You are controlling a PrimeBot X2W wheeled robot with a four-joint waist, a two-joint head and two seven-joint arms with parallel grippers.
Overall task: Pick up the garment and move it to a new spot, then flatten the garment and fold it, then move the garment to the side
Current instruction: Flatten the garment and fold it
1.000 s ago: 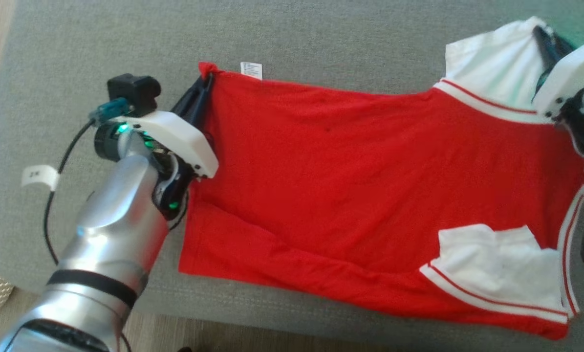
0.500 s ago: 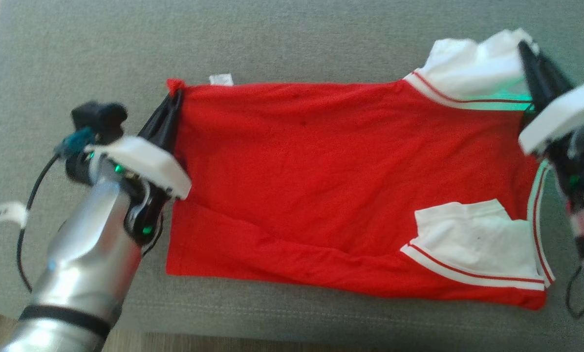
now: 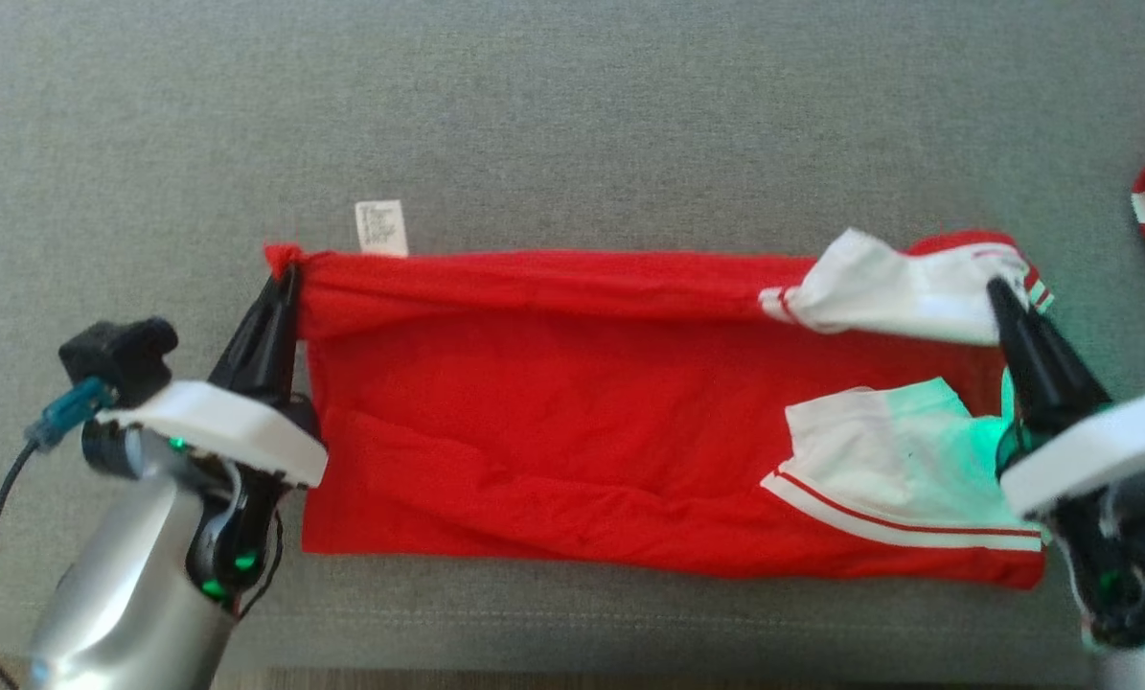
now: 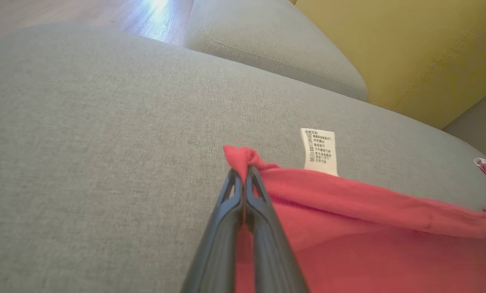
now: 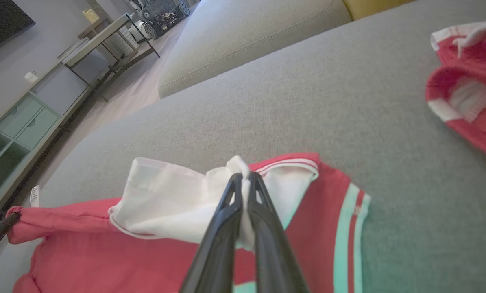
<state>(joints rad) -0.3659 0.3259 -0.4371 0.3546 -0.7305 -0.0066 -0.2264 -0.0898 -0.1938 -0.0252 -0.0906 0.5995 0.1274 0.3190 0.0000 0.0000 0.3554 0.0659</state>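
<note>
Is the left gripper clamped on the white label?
No, the left gripper pinches the shirt by its red corner; the label sticks out free beside it.

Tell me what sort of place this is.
Probably a home living room: a grey sofa with a yellow cushion, and across the floor what looks like a TV and a low cabinet.
</note>
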